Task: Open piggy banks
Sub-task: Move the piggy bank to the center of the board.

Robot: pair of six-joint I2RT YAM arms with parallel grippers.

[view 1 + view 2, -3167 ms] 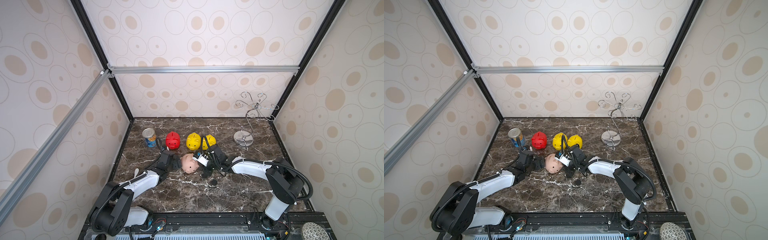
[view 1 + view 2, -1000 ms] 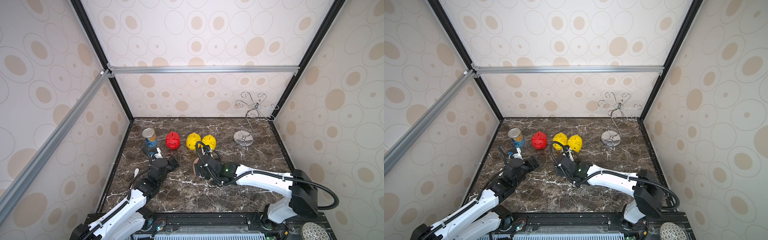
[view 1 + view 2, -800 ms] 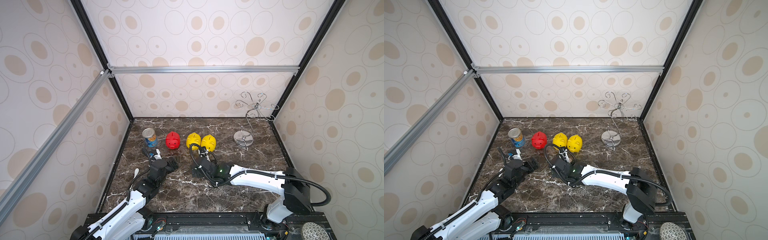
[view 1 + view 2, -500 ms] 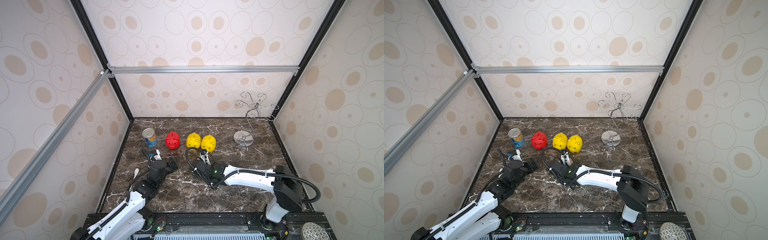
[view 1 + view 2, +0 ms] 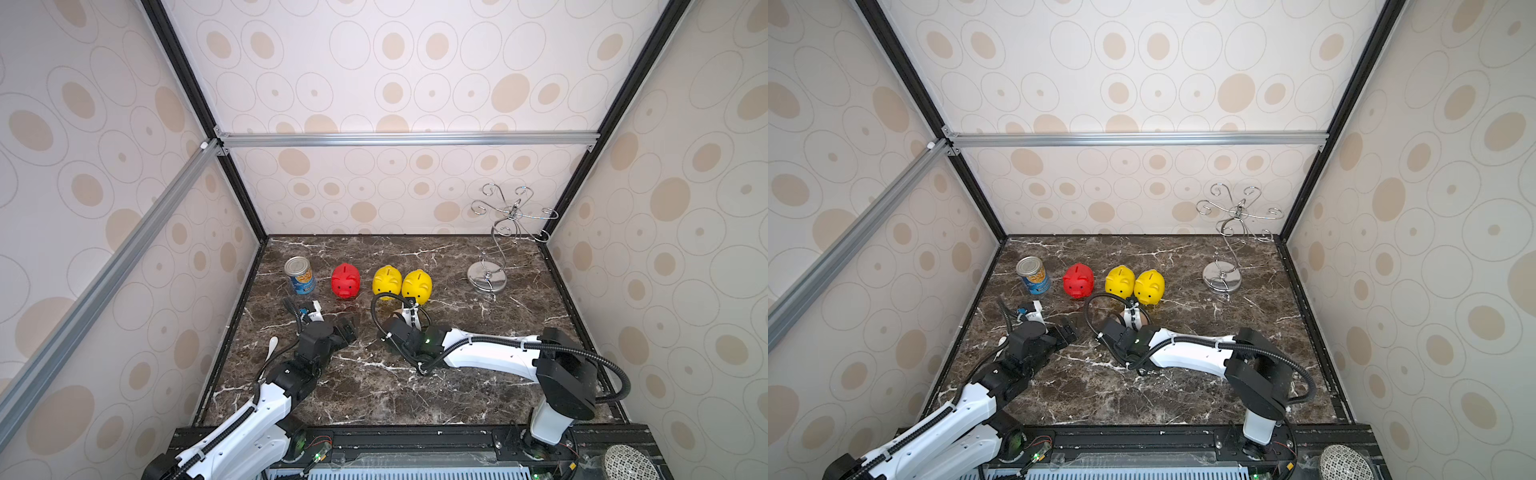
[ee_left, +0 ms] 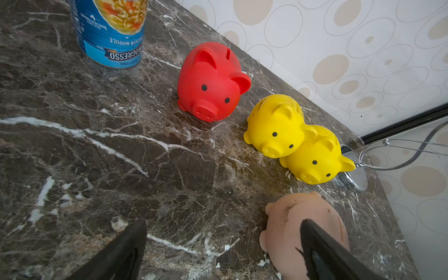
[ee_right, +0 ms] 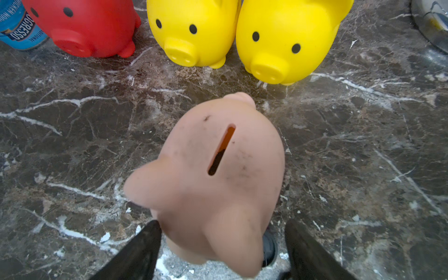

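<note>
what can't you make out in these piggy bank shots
- pink piggy bank: underside faces away in the right wrist view; right arm hides most in both top views
- right hand, same view: contact unclear; pig's near end blurred, fingers cut off by the frame edge
- dark round thing: half behind the pig there, blurred
- red piggy bank, yellow piggy banks: undersides hidden everywhere

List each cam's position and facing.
Top views: high over the bases, looking down on the table; both arms, left gripper and right gripper show.
Left wrist: low, aimed at the red piggy bank and yellow piggy banks; its fingers show.
Right wrist: just above the pink piggy bank, fingers straddling it.
Shared: both wrist views catch those, the pink one and the soup can.
</note>
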